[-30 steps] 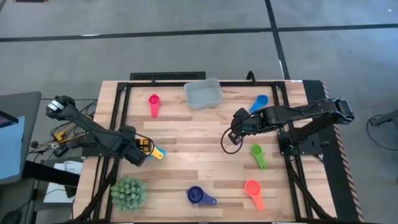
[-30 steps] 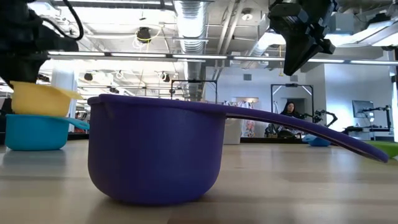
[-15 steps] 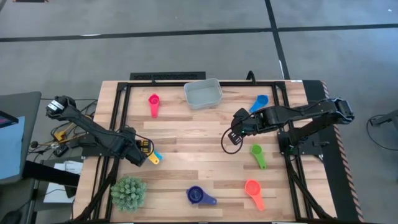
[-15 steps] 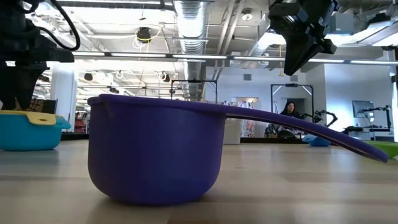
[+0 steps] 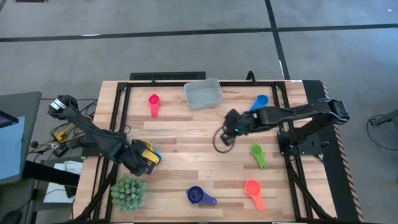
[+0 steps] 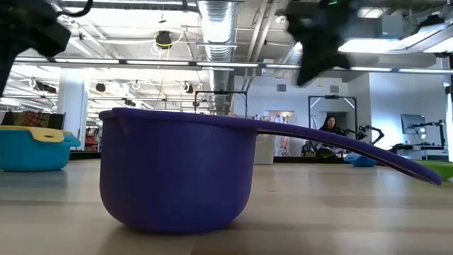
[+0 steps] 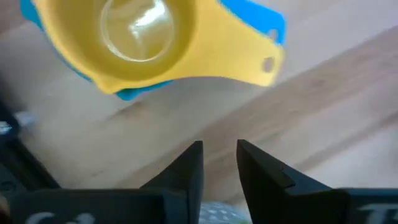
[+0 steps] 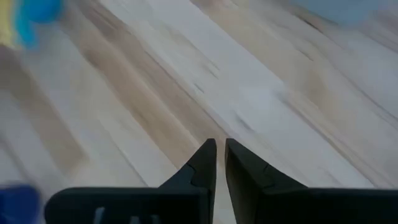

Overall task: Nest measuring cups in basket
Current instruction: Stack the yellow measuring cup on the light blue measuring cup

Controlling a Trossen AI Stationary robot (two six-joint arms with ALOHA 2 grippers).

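Measuring cups lie scattered over the wooden table, none of them in the basket, which stands near the table's far edge, seen from above. The yellow cup sits nested in the light blue cup at the left side of the table, just beyond the left gripper, whose fingers are slightly parted and grasp nothing. The spiky green plant stands just beside that gripper, toward the near edge. The red cup lies left of the basket and the blue cup right of it. The green cup and the orange cup lie at the right side, and the dark blue cup lies near the front edge, filling the low view. The right gripper hangs over bare wood near the table's middle, between the basket and the green cup, its fingers nearly pressed together with a thin gap and nothing between them.
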